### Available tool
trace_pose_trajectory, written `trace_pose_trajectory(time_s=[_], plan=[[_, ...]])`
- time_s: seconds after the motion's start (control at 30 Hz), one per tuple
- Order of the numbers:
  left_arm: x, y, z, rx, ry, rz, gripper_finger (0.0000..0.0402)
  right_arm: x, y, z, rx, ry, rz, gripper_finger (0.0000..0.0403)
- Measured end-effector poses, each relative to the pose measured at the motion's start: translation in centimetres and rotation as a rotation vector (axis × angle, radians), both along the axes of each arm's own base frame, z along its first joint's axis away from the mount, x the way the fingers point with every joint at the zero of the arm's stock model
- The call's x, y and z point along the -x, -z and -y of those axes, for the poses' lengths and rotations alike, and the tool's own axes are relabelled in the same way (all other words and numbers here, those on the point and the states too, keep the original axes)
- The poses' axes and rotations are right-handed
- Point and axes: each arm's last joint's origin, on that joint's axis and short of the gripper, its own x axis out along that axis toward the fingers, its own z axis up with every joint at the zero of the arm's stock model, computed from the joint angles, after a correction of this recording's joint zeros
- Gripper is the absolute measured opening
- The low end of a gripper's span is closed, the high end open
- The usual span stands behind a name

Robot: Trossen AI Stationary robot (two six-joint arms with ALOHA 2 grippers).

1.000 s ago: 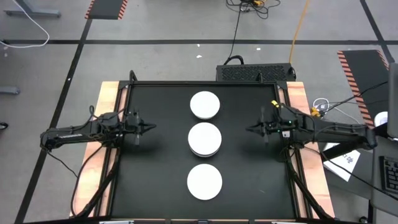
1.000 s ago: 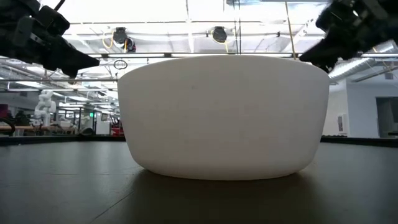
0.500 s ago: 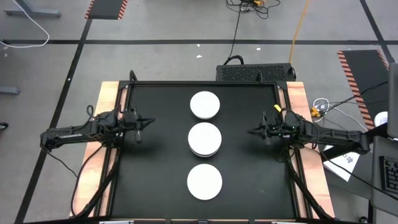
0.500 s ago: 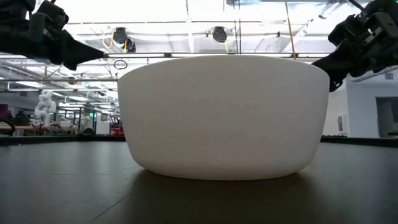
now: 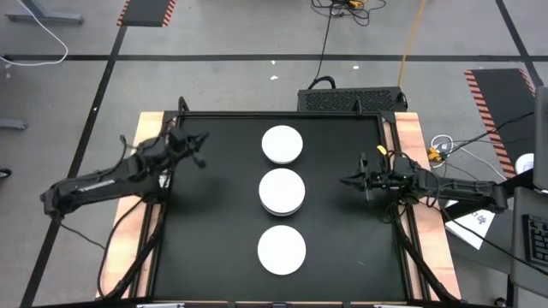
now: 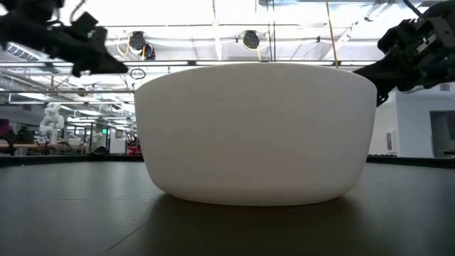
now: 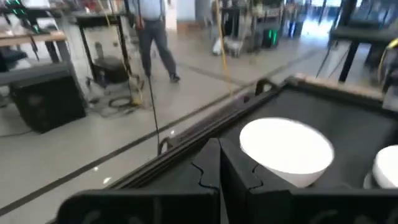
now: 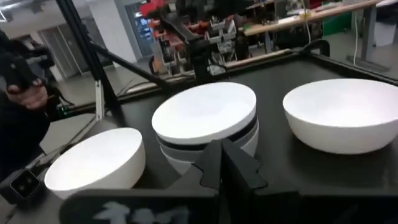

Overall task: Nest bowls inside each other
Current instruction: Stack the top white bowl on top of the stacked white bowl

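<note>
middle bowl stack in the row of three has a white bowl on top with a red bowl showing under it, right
Not quite. The middle stack does have a white bowl on top, but the band showing beneath it is black and grey, not red. The right wrist view shows this. The other two white bowls stand alone on either side of it.

Closed fingers [image 7: 219, 163] before white bowl [image 7: 286, 149], person [image 7: 151, 31] beyond

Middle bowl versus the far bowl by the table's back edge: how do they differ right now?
The middle bowl tops a stack, with black and grey rims showing under it; the far bowl sits alone on the mat. The left gripper points toward the far bowl, the right gripper toward the middle bowl. Both bowls are white, round, upright and untouched.
</note>
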Motion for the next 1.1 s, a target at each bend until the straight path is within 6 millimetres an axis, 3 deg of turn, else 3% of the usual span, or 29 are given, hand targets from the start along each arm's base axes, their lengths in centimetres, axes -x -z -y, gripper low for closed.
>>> trace_pose_trajectory(time_s=[0.13, 0.37, 0.53, 0.77, 0.97, 1.1], plan=[[-2.2, -0.8, -3.6, 0.064, -0.013, -0.128, 0.0001, 0.0, -0.1, 0.0, 0.014, -0.002, 0.007, 0.0000], [-7.2, -0.3, -11.8, 0.252, 0.278, -0.145, 0.0001, 0.0, -0.1, 0.0, 0.011, -0.003, 0.008, 0.0000], [-11.1, 0.0, -15.9, 0.366, 0.390, -0.181, 0.0001, 0.0, -0.1, 0.0, -0.013, -0.004, 0.007, 0.0000], [-16.3, -2.0, -18.3, 0.412, 0.488, -0.328, 0.0000, 0.0, 0.0, -0.1, -0.038, -0.029, 0.005, 0.0000], [-19.2, -4.1, -18.9, 0.444, 0.533, -0.458, 0.0000, 0.0, 0.0, -0.2, -0.042, -0.052, 0.001, 0.0000], [-21.0, -3.7, -19.6, 0.479, 0.527, -0.548, 0.0000, 0.0, 0.0, -0.2, -0.035, -0.053, 0.001, 0.0000]])
